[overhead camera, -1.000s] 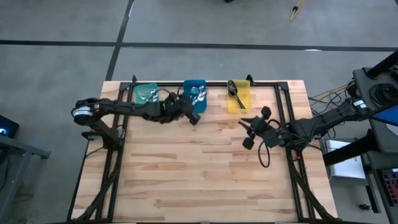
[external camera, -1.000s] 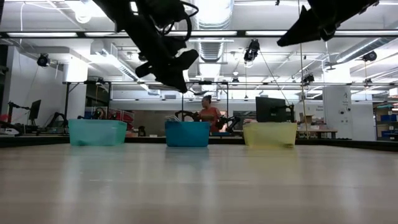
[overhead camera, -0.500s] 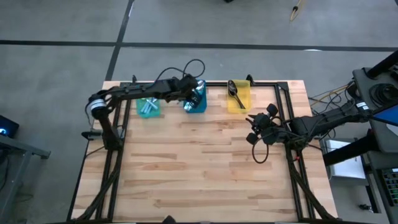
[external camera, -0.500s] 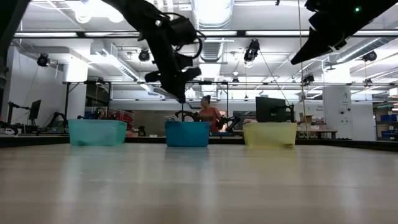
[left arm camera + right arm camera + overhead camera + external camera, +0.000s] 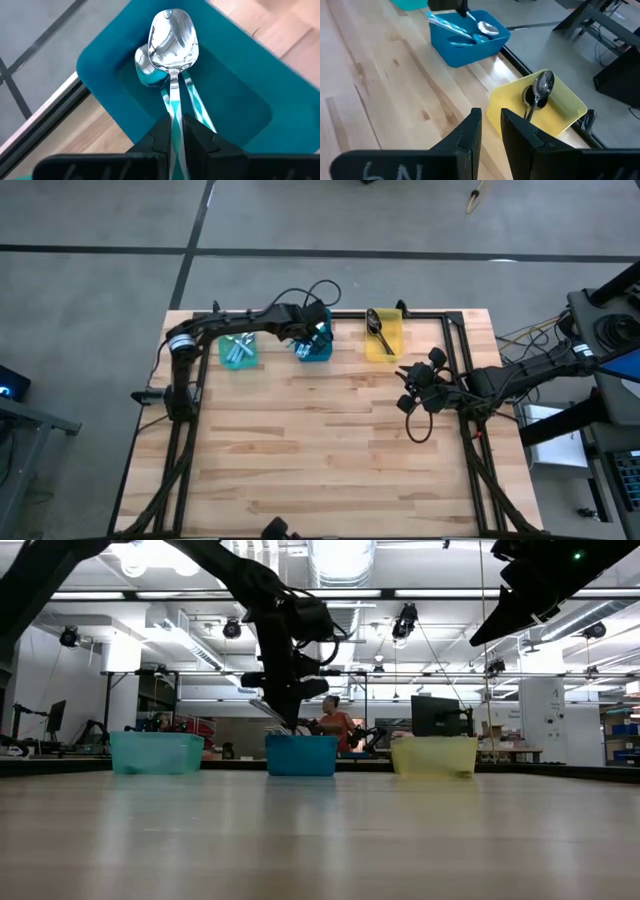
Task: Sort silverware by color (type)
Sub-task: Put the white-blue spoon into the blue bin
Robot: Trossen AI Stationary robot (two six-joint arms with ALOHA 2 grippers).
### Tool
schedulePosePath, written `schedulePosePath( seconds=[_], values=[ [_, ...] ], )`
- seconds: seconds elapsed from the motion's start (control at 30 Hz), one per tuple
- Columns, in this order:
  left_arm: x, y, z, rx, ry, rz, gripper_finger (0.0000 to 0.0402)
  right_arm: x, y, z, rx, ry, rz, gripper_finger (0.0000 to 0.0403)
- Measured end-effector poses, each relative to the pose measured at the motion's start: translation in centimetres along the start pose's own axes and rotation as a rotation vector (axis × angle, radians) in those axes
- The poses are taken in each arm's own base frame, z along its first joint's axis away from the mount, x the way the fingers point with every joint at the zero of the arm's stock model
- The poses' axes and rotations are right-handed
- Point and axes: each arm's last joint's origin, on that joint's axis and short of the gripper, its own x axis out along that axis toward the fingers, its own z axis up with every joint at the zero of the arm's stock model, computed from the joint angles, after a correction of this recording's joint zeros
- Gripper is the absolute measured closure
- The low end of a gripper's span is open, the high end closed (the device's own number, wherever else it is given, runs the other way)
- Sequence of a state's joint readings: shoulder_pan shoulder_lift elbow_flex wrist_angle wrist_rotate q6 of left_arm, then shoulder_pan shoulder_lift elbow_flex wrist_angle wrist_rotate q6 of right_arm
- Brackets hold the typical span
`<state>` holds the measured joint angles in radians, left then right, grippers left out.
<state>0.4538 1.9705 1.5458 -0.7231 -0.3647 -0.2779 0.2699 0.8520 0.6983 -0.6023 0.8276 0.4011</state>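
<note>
My left gripper (image 5: pixel 173 142) is shut on a spoon with a shiny silver bowl (image 5: pixel 172 36) and a light-blue handle. It hovers over the blue bin (image 5: pixel 316 343) at the table's far edge, where other such spoons (image 5: pixel 145 67) lie. In the low view the gripper (image 5: pixel 285 705) hangs just above that bin (image 5: pixel 301 755). My right gripper (image 5: pixel 408 387) waits above the table's right side, near the yellow bin (image 5: pixel 555 112), fingers a narrow gap apart and holding nothing. Two dark spoons (image 5: pixel 539 90) lie in the yellow bin. My left gripper pinches the spoon's handle (image 5: pixel 173 120) between its two fingers, which lie along the handle and come from above, slanting toward the far edge. The spoon points away from the fingers, bowl lowest, over the blue bin's inside; whether it touches the spoons below, I cannot tell.
A teal bin (image 5: pixel 238 352) with light-blue-handled spoons stands left of the blue one; all three bins line the far edge. A black frame rail (image 5: pixel 440 315) runs behind them. The wooden tabletop (image 5: pixel 320 450) spreads out toward the near edge. A person shows far off in the room (image 5: pixel 335 725).
My left gripper has swung from the near side of the blue bin toward the far edge and down, ending just above that bin with the spoon still held. My right gripper has drawn back a little toward the table's right edge and sunk slightly.
</note>
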Motion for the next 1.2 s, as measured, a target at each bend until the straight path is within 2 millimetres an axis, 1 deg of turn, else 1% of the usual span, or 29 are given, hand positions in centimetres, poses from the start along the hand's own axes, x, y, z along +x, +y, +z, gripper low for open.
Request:
schedulePosePath(
  seconds=[0.13,0.37,0.73,0.93,1.2],
  values=[
    [0.7,-0.1,0.1,0.002,0.012,0.004,0.0389,0.0,0.0,0.0,0.0,0.0,0.0,0.034],
    [0.6,-0.2,0.1,0.002,0.014,-0.005,0.0388,0.0,0.0,0.0,-0.002,0.0,0.0,0.034],
    [0.6,-0.4,-0.1,-0.005,0.048,-0.082,0.0388,0.0,0.0,0.0,-0.005,0.001,-0.001,0.034],
    [0.8,-0.1,0.0,-0.017,0.047,-0.079,0.0388,0.0,0.0,0.0,-0.005,0.001,-0.001,0.034],
    [2.1,-0.4,-0.3,-0.011,0.075,-0.07,0.0387,0.0,0.0,0.0,-0.005,0.001,-0.001,0.034]
  ],
)
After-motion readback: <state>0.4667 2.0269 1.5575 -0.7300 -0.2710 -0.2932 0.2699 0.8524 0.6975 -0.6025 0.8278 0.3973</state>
